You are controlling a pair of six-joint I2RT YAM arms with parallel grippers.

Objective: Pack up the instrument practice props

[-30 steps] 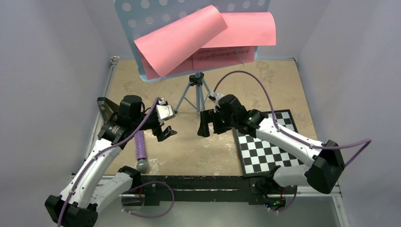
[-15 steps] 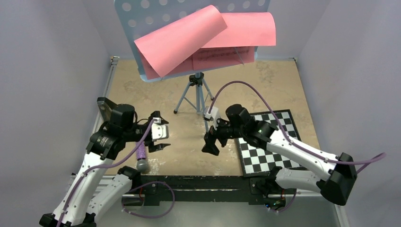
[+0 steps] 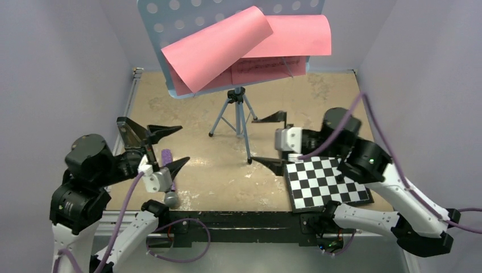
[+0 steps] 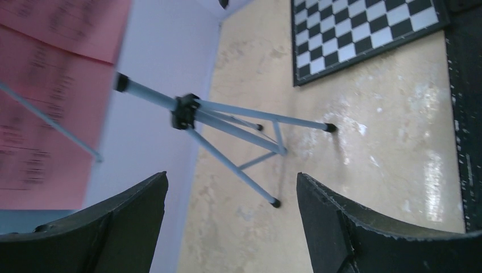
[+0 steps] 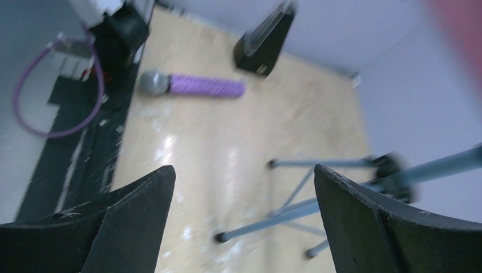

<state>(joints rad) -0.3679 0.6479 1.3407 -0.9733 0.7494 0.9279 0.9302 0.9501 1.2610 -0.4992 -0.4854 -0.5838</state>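
Observation:
The light-blue perforated music stand (image 3: 170, 23) stands at the back on tripod legs (image 3: 241, 116), with pink sheet-music pages (image 3: 244, 45) draped over its desk. The black pyramid metronome (image 3: 129, 135) stands at the left edge, partly hidden behind my left gripper. My left gripper (image 3: 170, 147) is wide open and empty, left of the tripod, facing it. My right gripper (image 3: 268, 141) is wide open and empty, right of the tripod. The left wrist view shows the tripod (image 4: 187, 108) and pages (image 4: 45, 85) beyond its gripper (image 4: 232, 177). The right wrist view shows the metronome (image 5: 264, 42) and tripod legs (image 5: 318, 205) beyond its gripper (image 5: 244, 169).
A purple microphone (image 3: 167, 182) lies near the front left, also in the right wrist view (image 5: 196, 86). A black-and-white checkered board (image 3: 327, 182) lies front right under the right arm, also in the left wrist view (image 4: 364, 28). Grey walls close in three sides.
Both arms have risen. Both grippers have turned to face the tripod.

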